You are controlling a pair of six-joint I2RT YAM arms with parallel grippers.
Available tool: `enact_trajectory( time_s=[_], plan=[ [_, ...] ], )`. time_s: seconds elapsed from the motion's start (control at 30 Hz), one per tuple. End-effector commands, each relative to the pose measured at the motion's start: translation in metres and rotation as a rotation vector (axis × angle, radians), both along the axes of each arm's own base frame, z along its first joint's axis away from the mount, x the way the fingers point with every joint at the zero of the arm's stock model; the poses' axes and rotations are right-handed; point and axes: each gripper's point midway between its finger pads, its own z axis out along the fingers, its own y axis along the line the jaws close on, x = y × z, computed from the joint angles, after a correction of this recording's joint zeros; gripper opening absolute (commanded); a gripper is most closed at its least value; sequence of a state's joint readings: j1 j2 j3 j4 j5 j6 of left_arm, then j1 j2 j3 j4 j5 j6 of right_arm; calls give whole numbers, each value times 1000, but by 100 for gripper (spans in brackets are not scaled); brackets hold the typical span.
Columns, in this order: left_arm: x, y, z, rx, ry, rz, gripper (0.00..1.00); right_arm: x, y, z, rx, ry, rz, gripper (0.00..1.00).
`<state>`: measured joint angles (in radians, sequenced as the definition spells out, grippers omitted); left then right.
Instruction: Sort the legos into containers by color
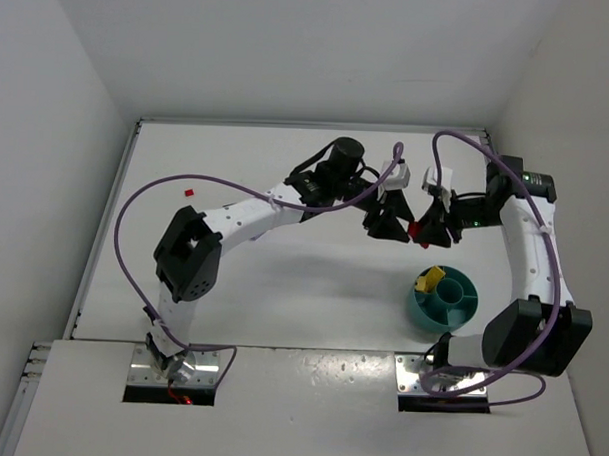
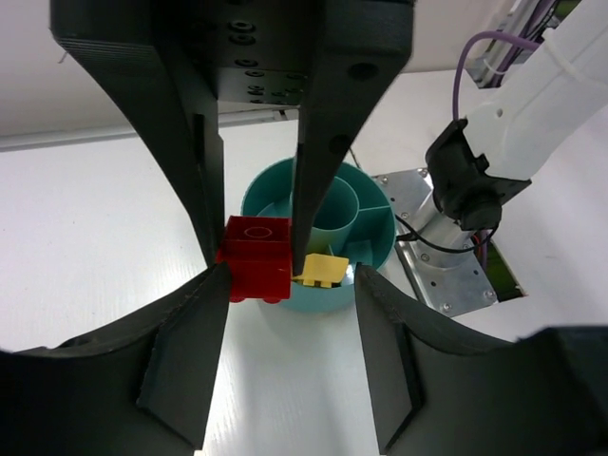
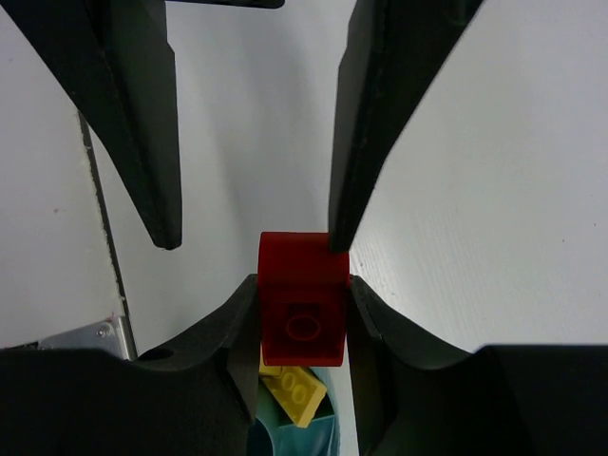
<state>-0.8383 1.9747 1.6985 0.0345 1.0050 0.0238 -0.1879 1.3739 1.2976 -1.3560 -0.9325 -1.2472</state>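
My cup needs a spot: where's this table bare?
Free: table between left arm and bowl, and left of that arm, bar one loose brick. Crowded: behind the bowl, left gripper and right gripper meet on a red brick.

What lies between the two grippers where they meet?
A red lego, clamped by the right gripper, left gripper open around it; right wrist view shows it.

We see the left gripper (image 1: 383, 223) and right gripper (image 1: 436, 231) meet tip to tip above the white table (image 1: 282, 287), a small red plastic brick (image 1: 413, 230) between them, near a round teal plastic bowl (image 1: 426, 320).
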Motion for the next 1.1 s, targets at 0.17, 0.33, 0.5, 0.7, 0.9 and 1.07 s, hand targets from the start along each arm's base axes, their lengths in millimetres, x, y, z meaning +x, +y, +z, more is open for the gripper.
enact_trajectory(
  time_s=[0.17,0.33,0.5,0.7,0.9,1.07],
  plan=[
    [10,-9,-1,-17,-55,32,64,-8,14,17,7,-51,72,0],
    [10,-9,-1,-17,-55,32,64,-9,17,17,7,-51,82,0],
    [10,-9,-1,-17,-55,32,48,-11,17,15,9,-42,82,0],
    [10,-9,-6,-17,-55,32,22,-13,14,10,-6,-15,70,0],
    [10,-8,-11,-9,-48,32,5,-9,8,-4,-32,76,8,33],
    [16,-5,-10,1,-34,69,2,3,0,0,-44,28,-85,71]
  ],
)
